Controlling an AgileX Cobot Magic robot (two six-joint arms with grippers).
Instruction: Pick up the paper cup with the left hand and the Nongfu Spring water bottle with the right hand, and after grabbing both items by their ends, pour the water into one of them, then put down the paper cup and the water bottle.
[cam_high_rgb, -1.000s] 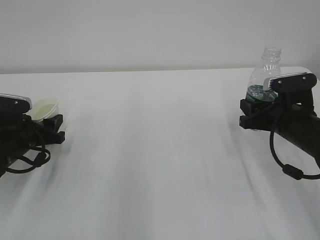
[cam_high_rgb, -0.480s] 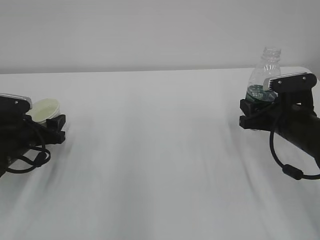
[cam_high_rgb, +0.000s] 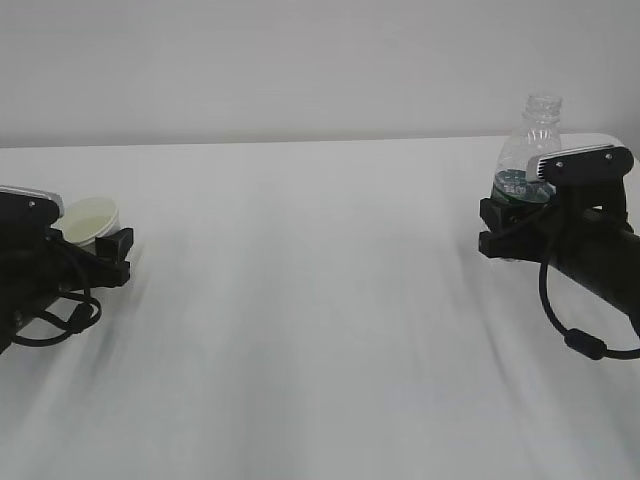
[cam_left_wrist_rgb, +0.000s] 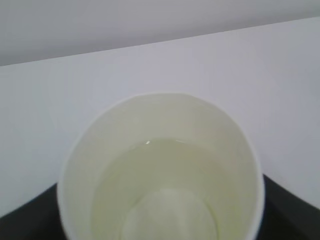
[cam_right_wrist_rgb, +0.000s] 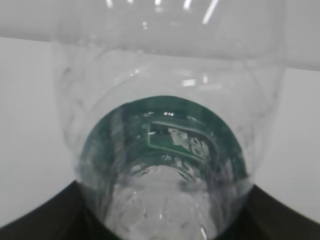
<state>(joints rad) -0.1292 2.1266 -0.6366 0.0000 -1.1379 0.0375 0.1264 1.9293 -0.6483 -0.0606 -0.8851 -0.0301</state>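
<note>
Paper cup (cam_high_rgb: 92, 219) sits between the dark fingers of the left end effector (cam_high_rgb: 100, 245) at the far left of the table (cam_high_rgb: 320, 300). The left wrist view looks down into the cup (cam_left_wrist_rgb: 160, 170): its rolled rim is round and unsquashed, its inside is pale cream, and water (cam_left_wrist_rgb: 165, 180) lies in the bottom with a small glint at its edge. Black finger parts show only at the lower corners of that view, beside the cup wall; whether they press on the cup or stand just clear of it cannot be told. The cup stands upright, low at table level.

The right end effector (cam_high_rgb: 512, 228) is closed around the lower body of the Nongfu Spring water bottle (cam_high_rgb: 535, 150), at the band of the dark green label. The bottle stands upright near the far right edge of the table, its capless neck well above the silver-grey plate of the right hand (cam_high_rgb: 585, 235). In the right wrist view the clear ribbed bottle (cam_right_wrist_rgb: 165, 150) fills the frame, the green label seen through the plastic, with black finger parts at both lower corners against its sides.

The left hand (cam_high_rgb: 30, 270) lies low with a looped black cable. The two arms are well apart, with white table between them.
</note>
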